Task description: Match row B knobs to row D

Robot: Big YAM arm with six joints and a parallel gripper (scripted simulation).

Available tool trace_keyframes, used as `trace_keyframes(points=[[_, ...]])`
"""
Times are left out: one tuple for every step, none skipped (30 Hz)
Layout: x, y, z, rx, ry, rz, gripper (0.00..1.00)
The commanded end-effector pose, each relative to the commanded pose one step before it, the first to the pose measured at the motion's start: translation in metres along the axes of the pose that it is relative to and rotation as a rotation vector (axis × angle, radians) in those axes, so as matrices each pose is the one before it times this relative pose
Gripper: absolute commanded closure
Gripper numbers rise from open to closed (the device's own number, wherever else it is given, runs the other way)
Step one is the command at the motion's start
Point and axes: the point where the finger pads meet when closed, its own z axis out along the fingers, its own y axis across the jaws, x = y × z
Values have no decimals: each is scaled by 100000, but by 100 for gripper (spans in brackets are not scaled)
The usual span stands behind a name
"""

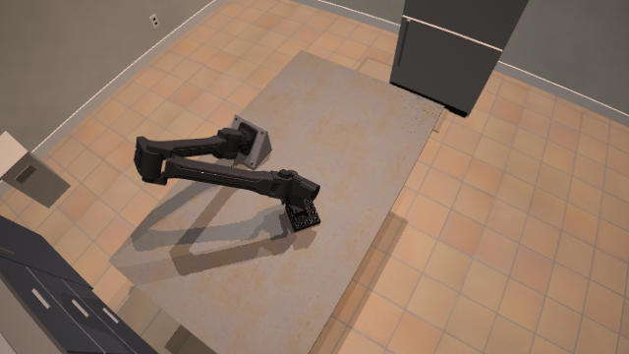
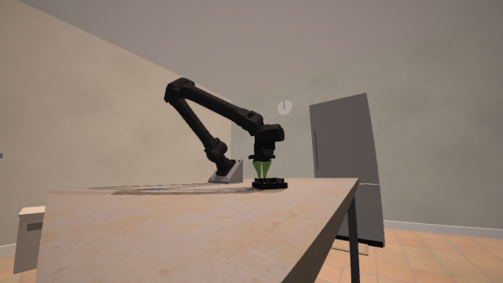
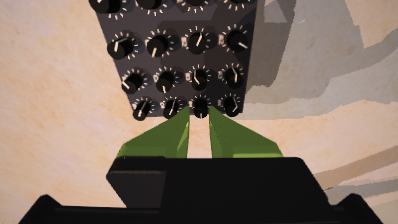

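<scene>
The black knob box [image 1: 303, 219] [image 2: 269, 185] [image 3: 175, 29] stands on the table. In the wrist view its printed names lie left of the knobs, so row A seems the right column and row D the left. My gripper [image 2: 262, 178] [image 3: 199, 112] is open by a narrow gap, its green fingertips low at the box's near edge, on either side of knob B4 [image 3: 201, 107]; contact is not visible. B4's line shows toward the bottom. Knob D4 [image 3: 141, 110] points down-left, B3 [image 3: 199, 79] up-left, D3 [image 3: 132, 83] leftward. The top knobs are partly cut off.
The arm's base [image 1: 253, 147] [image 2: 225, 177] stands at the edge of the table [image 1: 354, 123] [image 2: 177, 228]. Neighbouring knobs A4 [image 3: 231, 106] and C4 [image 3: 171, 107] stand close outside the fingertips. The arm hides part of the box in the top view.
</scene>
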Motion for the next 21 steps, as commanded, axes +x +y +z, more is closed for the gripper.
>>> trace_keyframes(points=[[-399,311,183,15,-625,-832,81],[1,-36,32,86,101,7,81],[17,-23,30,50,59,15,81],[48,-35,2,129,147,-219,81],[0,0,0,0,0,0,81],[0,0,0,0,0,0,81],[6,5,-10,-4,-7,449,81],[0,0,0,0,0,25,81],[-2,-1,-2,-5,-6,8,81],[0,0,0,0,0,0,81],[0,0,0,0,0,0,81],[0,0,0,0,0,0,81],[0,0,0,0,0,0,81],[0,0,0,0,0,0,81],[0,0,0,0,0,0,81],[0,0,0,0,0,0,81],[0,0,0,0,0,0,81],[0,0,0,0,0,0,81],[0,0,0,0,0,0,81],[0,0,0,0,0,0,81],[0,0,0,0,0,0,81]])
